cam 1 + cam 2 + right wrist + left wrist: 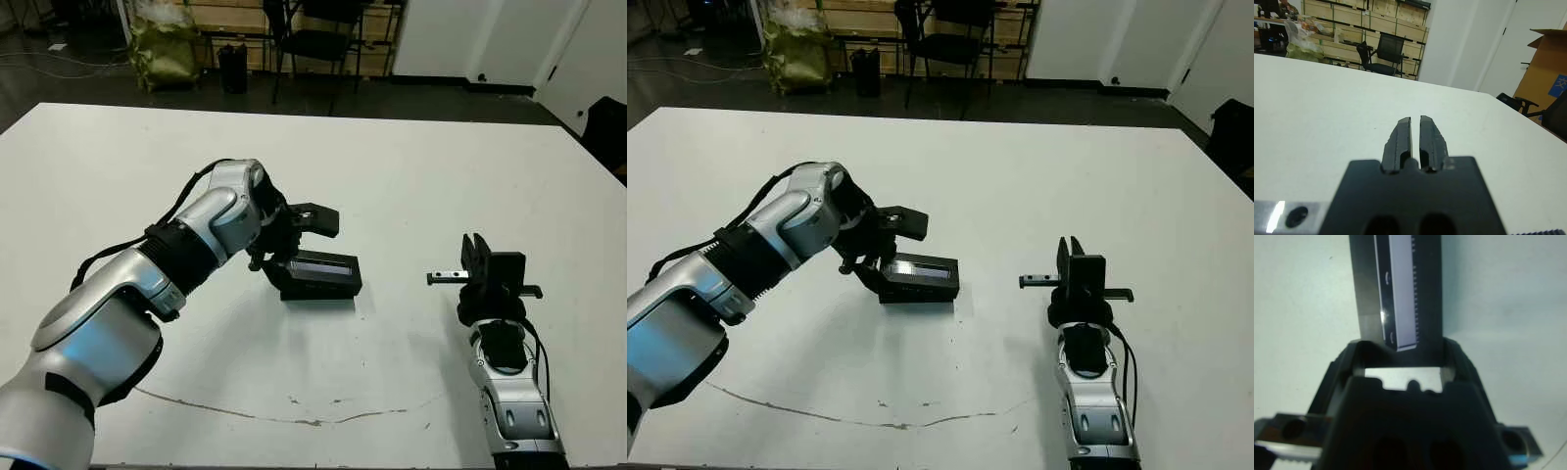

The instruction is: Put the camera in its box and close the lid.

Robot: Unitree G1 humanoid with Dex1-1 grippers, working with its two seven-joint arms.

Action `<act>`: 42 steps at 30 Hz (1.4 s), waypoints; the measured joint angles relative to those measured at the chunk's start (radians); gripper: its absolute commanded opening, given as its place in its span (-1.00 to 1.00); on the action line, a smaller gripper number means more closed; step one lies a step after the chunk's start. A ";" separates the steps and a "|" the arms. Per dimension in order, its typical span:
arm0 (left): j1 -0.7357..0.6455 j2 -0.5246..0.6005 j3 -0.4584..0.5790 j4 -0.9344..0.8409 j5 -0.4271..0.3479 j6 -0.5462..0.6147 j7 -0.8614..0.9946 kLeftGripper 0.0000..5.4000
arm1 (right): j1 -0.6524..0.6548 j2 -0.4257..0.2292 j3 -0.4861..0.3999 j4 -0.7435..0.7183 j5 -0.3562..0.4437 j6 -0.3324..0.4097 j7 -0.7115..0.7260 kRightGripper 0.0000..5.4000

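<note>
The lid (321, 266), flat and black with a pale glossy stripe, lies on top of the box (318, 292), whose dark wall shows beneath it near the table's middle. The camera is hidden. My left gripper (296, 245) is closed on the left end of the lid, with one finger (318, 219) against each long side. In the left wrist view the striped lid (1400, 289) runs away between the spread fingers. My right gripper (475, 247) is off to the right, pointing level toward the far edge, apart from the box, shut on nothing; its fingertips (1400, 128) are pressed together.
The white table (411, 157) carries a thin brown line (294, 419) near its front edge. Beyond the far edge are a black chair (318, 39), wooden crates and a yellow-green bag (162, 44). A dark chair (607, 132) stands past the right edge.
</note>
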 measured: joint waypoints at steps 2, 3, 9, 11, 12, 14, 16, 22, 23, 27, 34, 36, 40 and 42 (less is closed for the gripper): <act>-0.004 0.000 -0.005 0.005 0.000 0.002 -0.004 -0.10 | 0.000 0.000 0.000 -0.001 0.000 0.000 0.000 -1.00; -0.004 0.002 -0.007 0.003 0.001 0.002 -0.004 -0.10 | 0.001 0.000 -0.001 -0.001 0.001 -0.001 0.000 -1.00; 0.002 0.003 -0.007 0.000 -0.002 0.066 -0.018 -0.10 | 0.003 0.000 -0.001 0.003 0.002 -0.011 0.000 -1.00; 0.013 0.003 -0.005 0.017 -0.010 0.061 -0.018 -0.11 | 0.003 -0.001 -0.002 0.011 0.002 -0.020 0.001 -1.00; 0.015 0.003 -0.004 0.026 -0.012 0.059 -0.018 -0.11 | 0.003 -0.001 -0.002 0.014 0.002 -0.023 0.001 -1.00; 0.015 0.003 -0.003 0.042 -0.019 0.055 -0.022 -0.11 | 0.003 -0.001 -0.002 0.016 0.002 -0.023 0.001 -1.00; 0.015 0.004 -0.002 0.055 -0.022 0.028 -0.026 -0.11 | 0.003 -0.001 -0.002 0.016 0.002 -0.023 0.001 -1.00; 0.027 0.011 0.014 0.063 -0.026 -0.022 -0.025 -0.11 | 0.003 -0.001 -0.002 0.014 0.002 -0.023 0.001 -1.00; 0.028 0.011 0.015 0.063 -0.026 -0.017 -0.025 -0.11 | 0.004 -0.001 -0.002 0.014 0.001 -0.023 0.001 -1.00; 0.058 0.023 0.015 0.005 -0.023 0.045 0.013 -0.12 | 0.004 -0.001 -0.002 0.014 0.002 -0.023 0.001 -1.00; 0.116 0.098 0.002 -0.112 0.005 0.067 0.057 0.48 | 0.007 -0.002 -0.004 -0.004 0.002 -0.001 0.002 -1.00; 0.132 0.110 0.022 -0.124 0.001 0.060 0.073 0.65 | 0.008 -0.002 -0.003 -0.004 0.002 0.000 0.002 -1.00; 0.150 0.122 0.043 -0.142 -0.010 0.041 0.081 0.98 | 0.007 -0.002 -0.003 -0.003 0.003 -0.002 0.008 -1.00; 0.159 0.133 0.053 -0.156 -0.020 0.023 0.076 0.99 | 0.008 -0.003 -0.003 -0.003 0.002 -0.003 0.008 -1.00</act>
